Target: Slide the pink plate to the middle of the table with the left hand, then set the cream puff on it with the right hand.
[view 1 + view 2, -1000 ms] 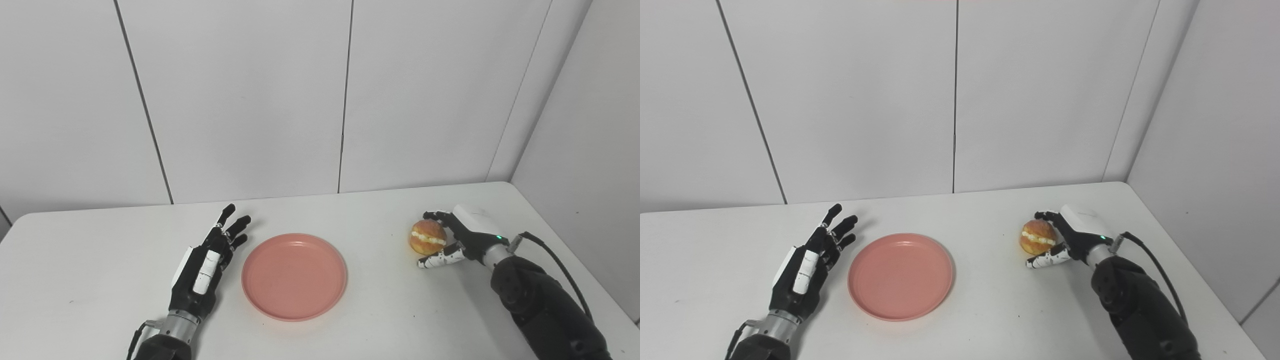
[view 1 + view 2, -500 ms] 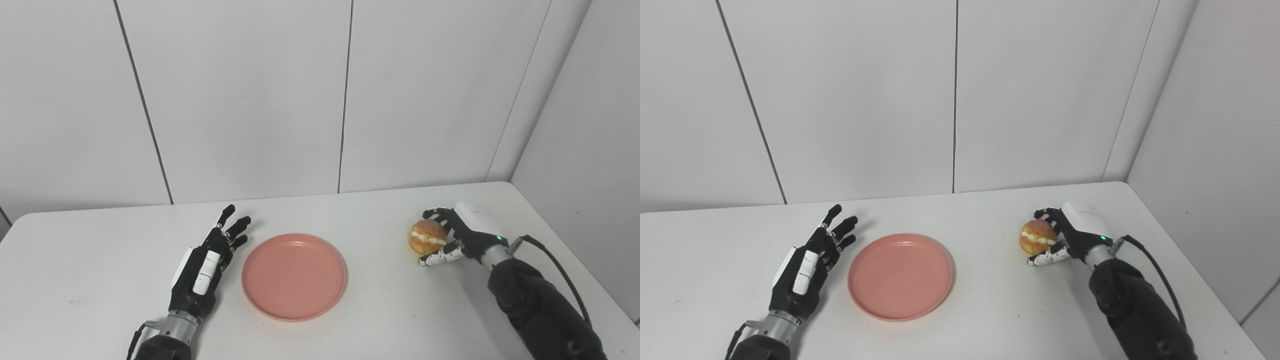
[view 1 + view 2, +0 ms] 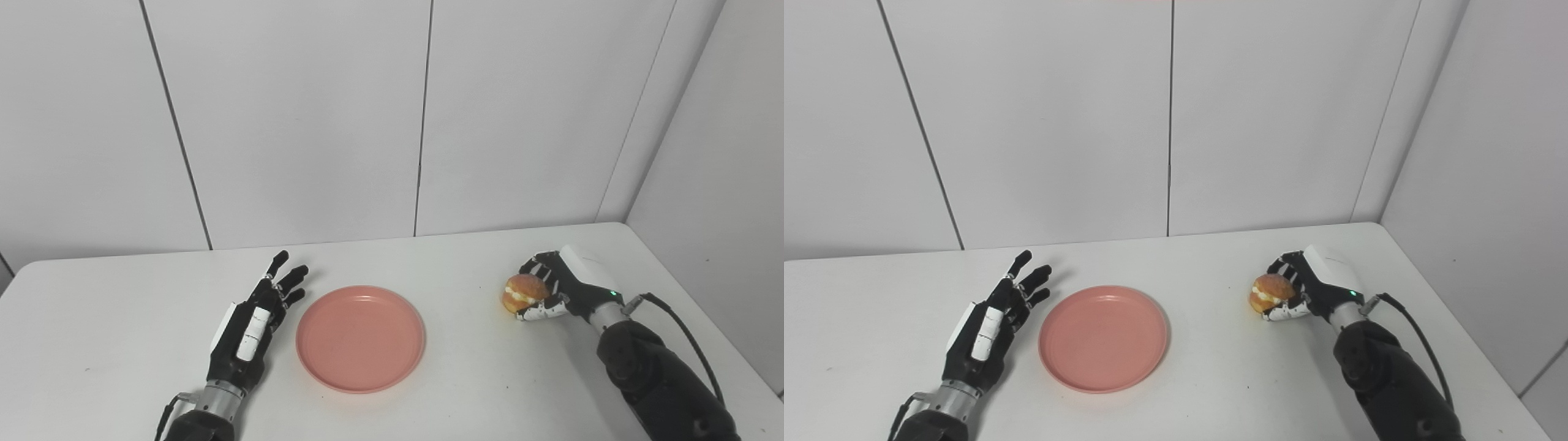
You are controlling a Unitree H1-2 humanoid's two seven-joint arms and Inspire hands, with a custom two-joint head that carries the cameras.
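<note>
The pink plate [image 3: 361, 338] sits flat near the middle of the white desk [image 3: 465, 380], with nothing on it. Just to its left, the left hand [image 3: 248, 327] lies low over the desk with its fingers stretched out and spread, holding nothing and not touching the plate's rim. Over at the right side of the desk, well apart from the plate, the right hand [image 3: 566, 288] is wrapped around the cream puff [image 3: 522, 292], dark fingers curled over its top and far side, the white thumb tucked beneath. The puff's golden shell and a strip of cream show toward the plate.
</note>
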